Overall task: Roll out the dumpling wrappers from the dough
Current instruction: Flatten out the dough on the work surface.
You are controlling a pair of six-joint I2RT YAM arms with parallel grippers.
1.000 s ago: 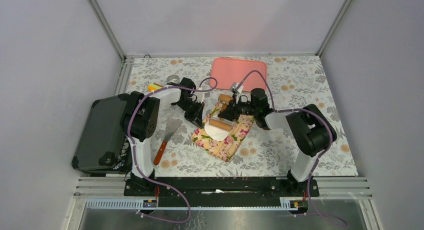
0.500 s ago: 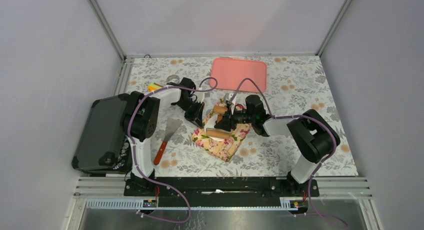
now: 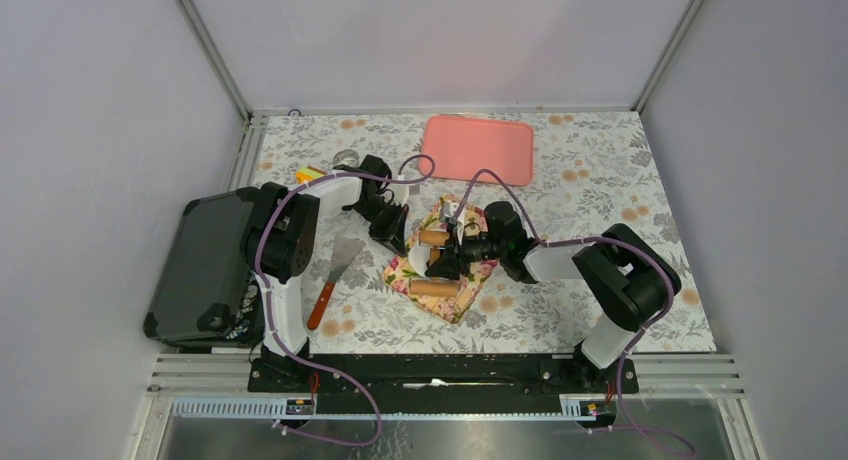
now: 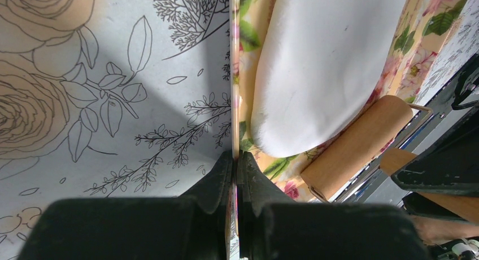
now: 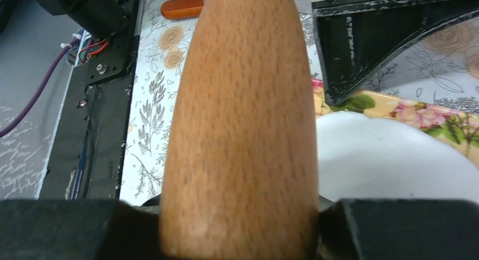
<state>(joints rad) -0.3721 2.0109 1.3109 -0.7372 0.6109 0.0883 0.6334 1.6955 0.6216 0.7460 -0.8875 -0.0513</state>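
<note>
One smooth white dough (image 4: 327, 68) sheet, seemingly oval; left gripper (image 4: 235, 158) pinches cloth (image 4: 251, 22), right gripper (image 5: 240, 226) clamps rolling pin (image 5: 240, 102).

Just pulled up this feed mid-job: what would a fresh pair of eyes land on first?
First, the flattened white sheet of dough lying on the yellow floral mat at the table's centre. The right gripper is clamped on the brown wooden rolling pin beside the dough, while the left gripper pinches the mat's edge. A pink rectangular tray sits at the far side.
</note>
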